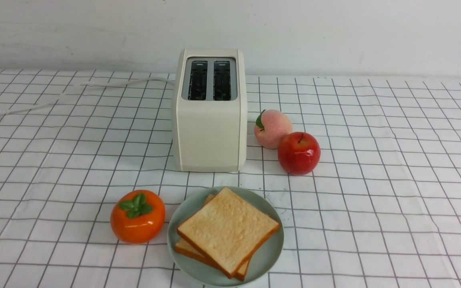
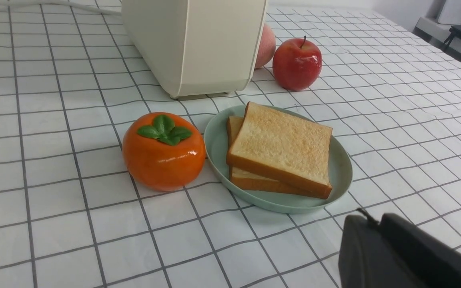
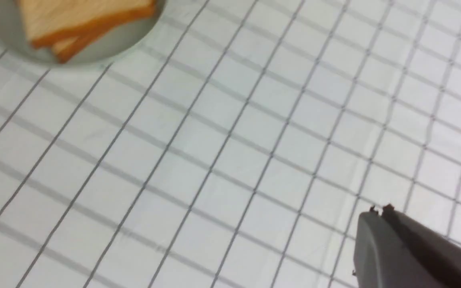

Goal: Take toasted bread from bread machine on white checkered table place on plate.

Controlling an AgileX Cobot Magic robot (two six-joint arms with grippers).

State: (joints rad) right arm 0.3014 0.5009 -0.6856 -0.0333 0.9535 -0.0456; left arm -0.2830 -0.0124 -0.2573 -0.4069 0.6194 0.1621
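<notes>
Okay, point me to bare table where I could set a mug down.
Widest: right of the round pale-green plate and glossy red apple. Another: left of the boxy cream toaster, between its white cord and the orange persimmon. Crowded: persimmon beside plate, and apple against the pink peach.

bright even light, faint soft shadows, glare on glossy fruit, right wrist view blurred

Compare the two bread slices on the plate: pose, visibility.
The upper slice lies fully exposed; the lower slice is mostly covered. The upper slice rests tilted on the lower slice, turned at an angle to it. Both share pale porous faces and orange-brown crusts.
</notes>
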